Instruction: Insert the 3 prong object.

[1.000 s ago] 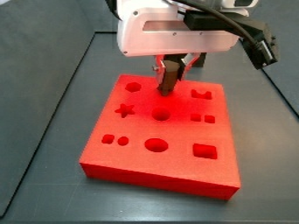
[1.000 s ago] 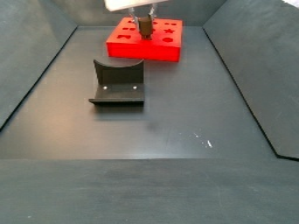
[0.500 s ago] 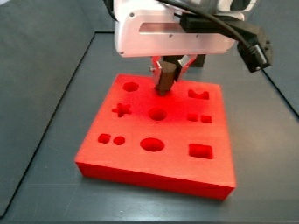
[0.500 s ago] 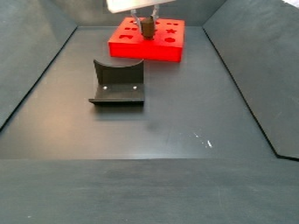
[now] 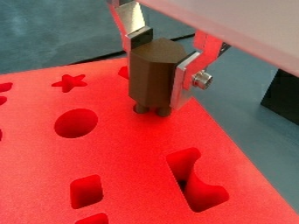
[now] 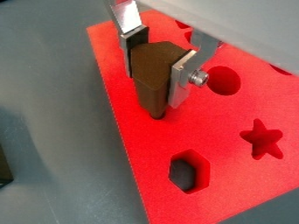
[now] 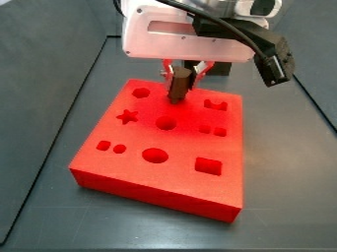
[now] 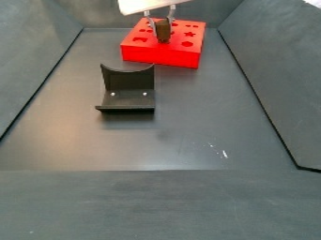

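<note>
The 3 prong object is a narrow dark-brown piece, held upright between the fingers of my gripper. The gripper is over the far part of the red board, and shows in another side view over the board. In both wrist views the silver fingers clamp the piece. Its short prongs sit at the board's surface near the far edge, between the hexagonal hole and the notched hole. I cannot tell whether they are in any hole.
The dark grey U-notched block stands on the dark floor behind the board. The board has star, round, oval and square holes. Raised dark walls border the floor on both sides.
The red board has slid and turned slightly on the floor. The gripper with the piece has shifted a little with it and stays at the board's far part.
</note>
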